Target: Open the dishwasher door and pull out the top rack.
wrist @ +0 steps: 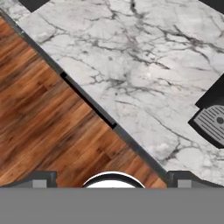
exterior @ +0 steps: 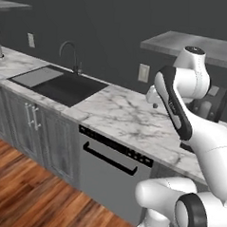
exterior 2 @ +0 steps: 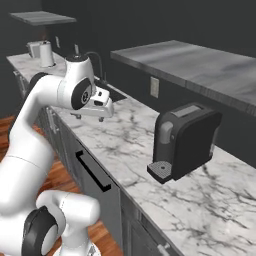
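Note:
The dishwasher door (exterior: pixel 109 181) is a flat grey panel under the marble counter, standing closed. Its black bar handle (exterior: pixel 109 158) sits just below the black control strip (exterior: pixel 116 144). The same handle (wrist: pixel 87 100) shows from above in the hand view as a dark bar along the counter edge. The top rack is hidden behind the closed door. My gripper (exterior 2: pixel 88 118) hangs above the counter over the dishwasher, pointing down, well above the handle. It is open, with the fingertips (wrist: pixel 40 179) wide apart and nothing between them.
A black coffee machine (exterior 2: pixel 185 140) stands on the counter (exterior: pixel 120 113) to the right of the gripper. A dark sink (exterior: pixel 64 86) with a faucet (exterior: pixel 71 55) lies to the left. Grey cabinet doors (exterior: pixel 34 125) flank the dishwasher. A shelf (exterior 2: pixel 200 65) hangs above. Wood floor (exterior: pixel 29 191) lies in front.

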Controlling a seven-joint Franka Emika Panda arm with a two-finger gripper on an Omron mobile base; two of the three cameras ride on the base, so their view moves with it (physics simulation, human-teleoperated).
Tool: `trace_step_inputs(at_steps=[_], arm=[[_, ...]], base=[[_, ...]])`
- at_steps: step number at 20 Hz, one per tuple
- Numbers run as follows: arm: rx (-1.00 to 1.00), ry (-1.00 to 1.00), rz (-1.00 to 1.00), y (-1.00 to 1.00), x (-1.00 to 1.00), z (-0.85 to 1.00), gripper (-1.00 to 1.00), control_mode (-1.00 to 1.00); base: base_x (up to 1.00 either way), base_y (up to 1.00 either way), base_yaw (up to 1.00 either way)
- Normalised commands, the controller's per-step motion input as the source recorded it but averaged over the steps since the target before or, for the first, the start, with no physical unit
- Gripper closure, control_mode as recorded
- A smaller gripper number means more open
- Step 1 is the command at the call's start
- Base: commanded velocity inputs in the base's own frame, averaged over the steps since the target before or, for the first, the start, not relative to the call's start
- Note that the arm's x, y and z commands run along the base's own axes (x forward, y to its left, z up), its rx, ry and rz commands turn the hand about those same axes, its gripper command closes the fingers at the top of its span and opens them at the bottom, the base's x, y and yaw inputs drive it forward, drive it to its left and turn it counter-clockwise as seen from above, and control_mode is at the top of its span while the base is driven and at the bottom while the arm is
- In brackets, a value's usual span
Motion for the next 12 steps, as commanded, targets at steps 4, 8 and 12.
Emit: trace_step_inputs(at_steps=[4,8,12], arm=[[0.0,0.0,0.0,0.0,0.0,0.0,-1.0,1.0],[0.0,0.0,0.06,0.0,0.0,-0.07,-1.0,-1.0],[-0.02,-0.06,0.22,0.01,0.0,-0.26,-1.0,-1.0]], base=[[-0.04,-0.09,0.24],[0.0,-0.06,0.2],[0.0,0.0,0.0]])
